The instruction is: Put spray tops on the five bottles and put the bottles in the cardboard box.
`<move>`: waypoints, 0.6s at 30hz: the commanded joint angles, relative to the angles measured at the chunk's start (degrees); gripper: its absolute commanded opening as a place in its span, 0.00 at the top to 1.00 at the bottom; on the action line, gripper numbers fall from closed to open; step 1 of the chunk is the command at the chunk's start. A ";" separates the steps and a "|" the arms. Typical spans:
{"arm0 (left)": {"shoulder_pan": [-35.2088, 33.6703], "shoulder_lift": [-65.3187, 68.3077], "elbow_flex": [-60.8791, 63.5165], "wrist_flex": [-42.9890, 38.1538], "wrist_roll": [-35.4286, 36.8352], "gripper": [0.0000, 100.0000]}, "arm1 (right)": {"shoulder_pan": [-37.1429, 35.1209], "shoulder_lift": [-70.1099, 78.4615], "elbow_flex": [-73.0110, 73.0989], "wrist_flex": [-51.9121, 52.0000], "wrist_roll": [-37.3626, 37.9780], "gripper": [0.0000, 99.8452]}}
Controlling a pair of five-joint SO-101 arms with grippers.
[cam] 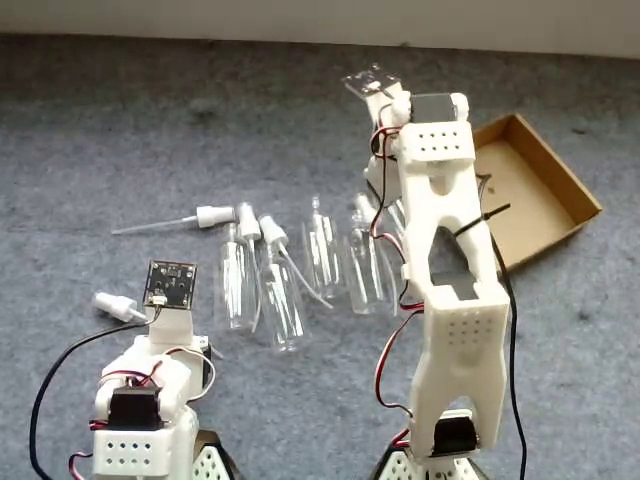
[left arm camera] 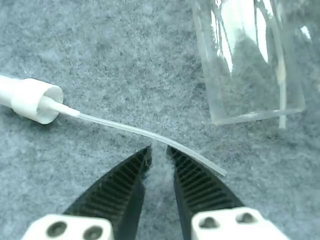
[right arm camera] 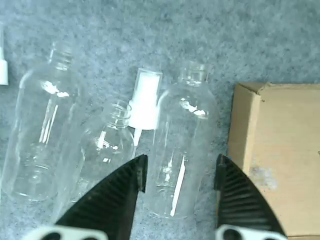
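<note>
Several clear bottles point(cam: 280, 290) lie side by side on the grey carpet. In the left wrist view my left gripper point(left arm camera: 159, 152) hangs just above the carpet, open by a narrow gap. The thin tube point(left arm camera: 150, 136) of a loose white spray top point(left arm camera: 32, 100) runs just past its tips, and a bottle's base point(left arm camera: 250, 60) lies beyond. My right gripper point(right arm camera: 180, 167) is partly open over an uncapped bottle point(right arm camera: 187, 120) next to the cardboard box point(right arm camera: 280, 150). Between that bottle and its neighbour point(right arm camera: 107, 145) lies a loose spray top point(right arm camera: 145, 105).
The cardboard box point(cam: 530, 195) sits open at the right, beside the right arm point(cam: 440, 150). Another spray top point(cam: 215, 217) lies at the far side of the bottle row, its tube pointing left. Two more white tops point(cam: 260, 228) lie loose against the bottles. Bare carpet spreads left and behind.
</note>
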 commanded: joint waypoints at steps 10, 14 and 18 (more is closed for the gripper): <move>-0.66 -0.22 1.10 -0.44 0.62 1.00 | -1.54 6.90 -3.47 -0.84 4.13 0.72; -0.66 -0.22 1.10 -0.44 0.62 1.00 | -1.54 9.71 -3.74 -0.84 3.87 0.72; -0.66 -0.22 1.10 -0.44 0.62 1.00 | -1.54 10.68 -3.56 -1.89 4.22 0.72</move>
